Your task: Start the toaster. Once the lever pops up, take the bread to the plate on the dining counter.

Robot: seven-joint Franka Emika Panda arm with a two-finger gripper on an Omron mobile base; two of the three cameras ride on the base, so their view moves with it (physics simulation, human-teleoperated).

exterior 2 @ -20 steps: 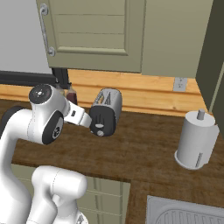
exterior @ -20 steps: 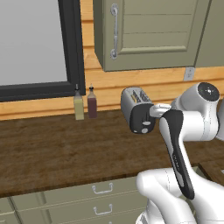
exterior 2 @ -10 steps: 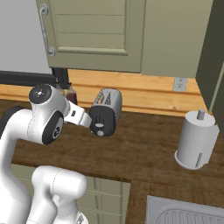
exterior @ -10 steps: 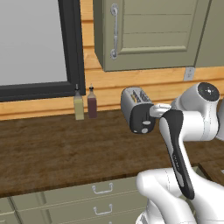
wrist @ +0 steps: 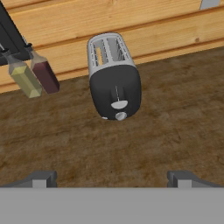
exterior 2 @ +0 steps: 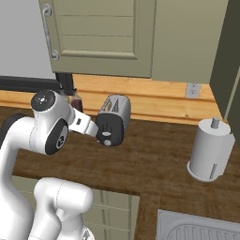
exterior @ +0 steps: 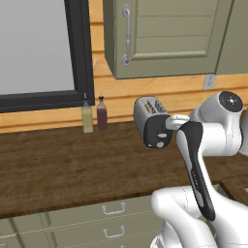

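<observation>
The silver-grey toaster (wrist: 113,74) stands on the dark wood counter (wrist: 175,113) against the plank wall, its black end panel facing my hand. On that panel sit a pale lever (wrist: 119,104) and a small round knob (wrist: 120,116) just under it. A thin tan edge of the bread (wrist: 99,56) shows in one top slot. My gripper (wrist: 111,179) is open, hovering a short way in front of the toaster (exterior: 152,121) with nothing between its fingertips (wrist: 41,178). From the right base view the toaster (exterior 2: 113,121) is just past my wrist. The plate and the dining counter are out of view.
Two bottles stand left of the toaster by the wall, one olive-yellow (wrist: 24,78) and one dark red (wrist: 43,74). A paper towel roll (exterior 2: 211,150) is at the right, and a sink (exterior 2: 197,229) lies near the front right. An upper cabinet (exterior: 164,38) hangs overhead.
</observation>
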